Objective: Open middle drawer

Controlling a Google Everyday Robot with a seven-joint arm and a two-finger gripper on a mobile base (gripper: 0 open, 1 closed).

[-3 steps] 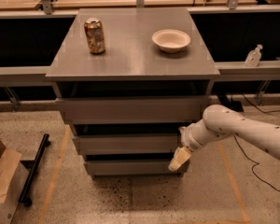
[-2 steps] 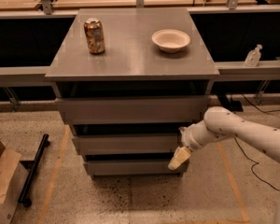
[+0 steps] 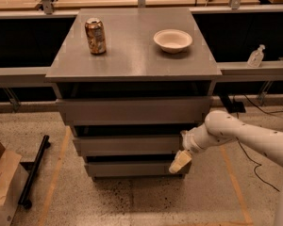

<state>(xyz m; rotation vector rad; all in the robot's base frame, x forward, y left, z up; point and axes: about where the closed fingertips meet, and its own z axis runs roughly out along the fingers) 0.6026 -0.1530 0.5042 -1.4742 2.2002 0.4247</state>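
Observation:
The grey cabinet has three stacked flat fronts. The middle drawer is the second front and sits nearly flush with the others, with a dark gap above it. My gripper hangs at the right end of the middle drawer, its tan fingers pointing down over the right end of the lowest front. The white arm reaches in from the right.
A drink can and a white bowl stand on the cabinet top. A cardboard box and a black bar lie on the floor at the left. A bottle stands on the ledge at the right. Cables run over the floor.

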